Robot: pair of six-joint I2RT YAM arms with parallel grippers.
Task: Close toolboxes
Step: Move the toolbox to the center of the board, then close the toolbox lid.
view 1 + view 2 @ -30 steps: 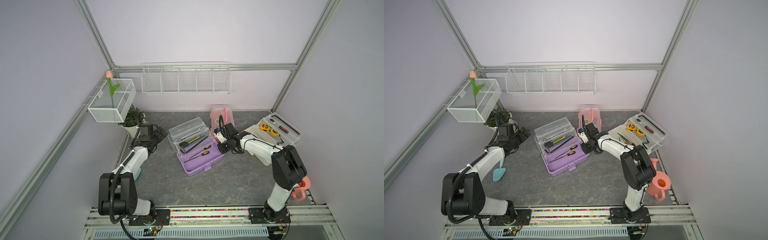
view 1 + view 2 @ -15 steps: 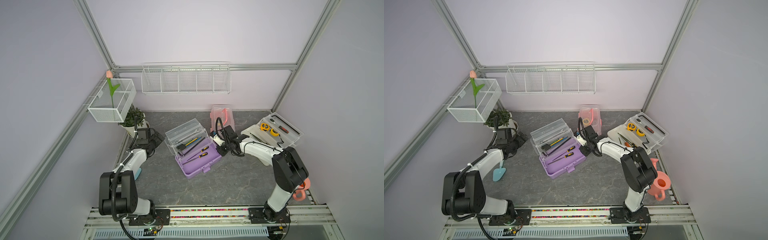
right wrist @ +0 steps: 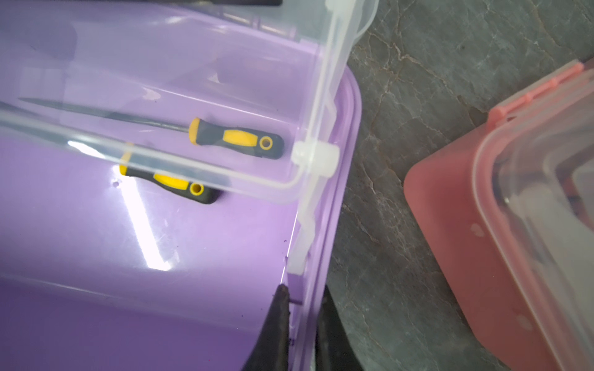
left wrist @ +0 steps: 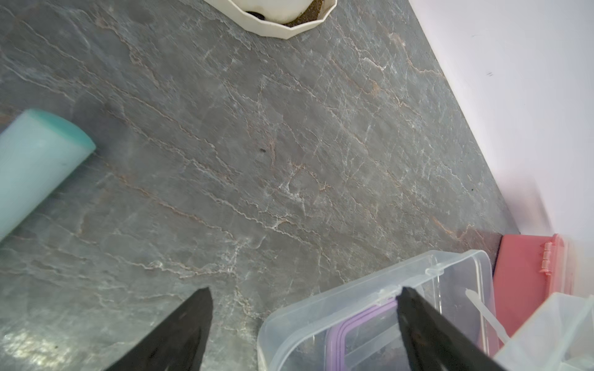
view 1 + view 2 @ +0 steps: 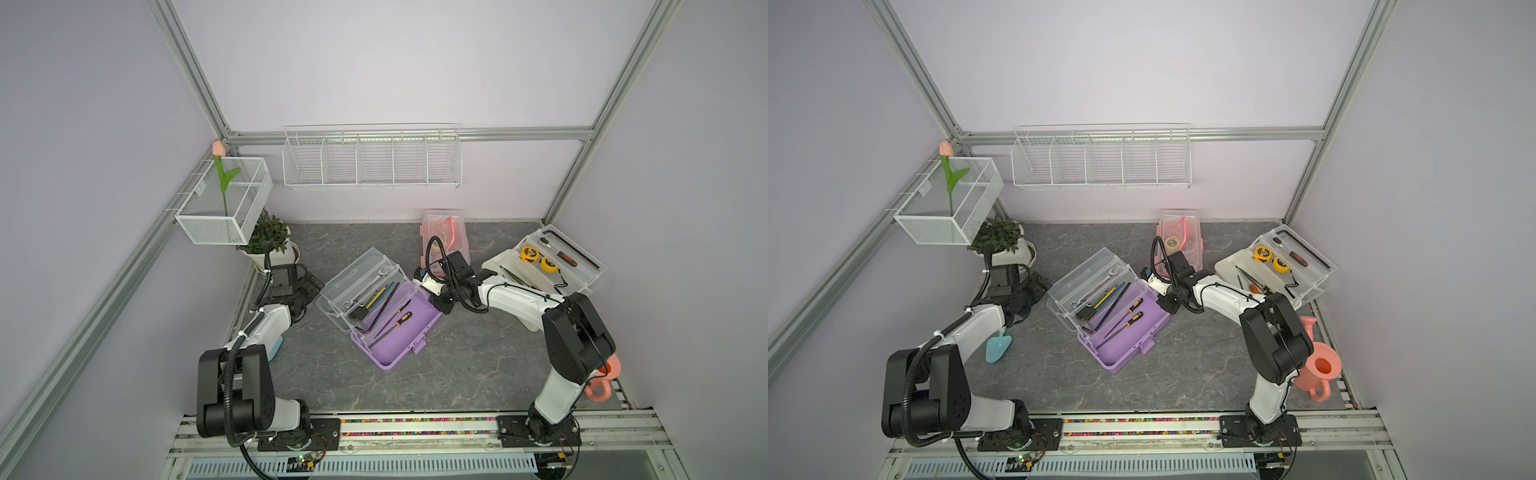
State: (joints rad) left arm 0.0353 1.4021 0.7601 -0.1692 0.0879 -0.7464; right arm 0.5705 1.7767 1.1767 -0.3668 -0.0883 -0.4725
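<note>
The right gripper (image 3: 303, 290) is clamping the side wall of the purple toolbox (image 5: 399, 332). Its clear lid (image 5: 353, 276) is standing open, and the pink toolbox (image 5: 446, 232) is lying just behind it. The left gripper (image 4: 303, 290), jaws apart, is hovering at the lid's outer corner. Judged step: the right gripper is bracing the base. Next, the left gripper is needing to push the lid down.

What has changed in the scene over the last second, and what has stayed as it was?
The right gripper, jaws shut on the rim of the purple toolbox, has dragged it slightly toward the left arm's side and toward the front rail. The left gripper has drawn back a little, jaws open. The purple box's clear lid is still up; the pink toolbox and white toolbox have not moved.
</note>
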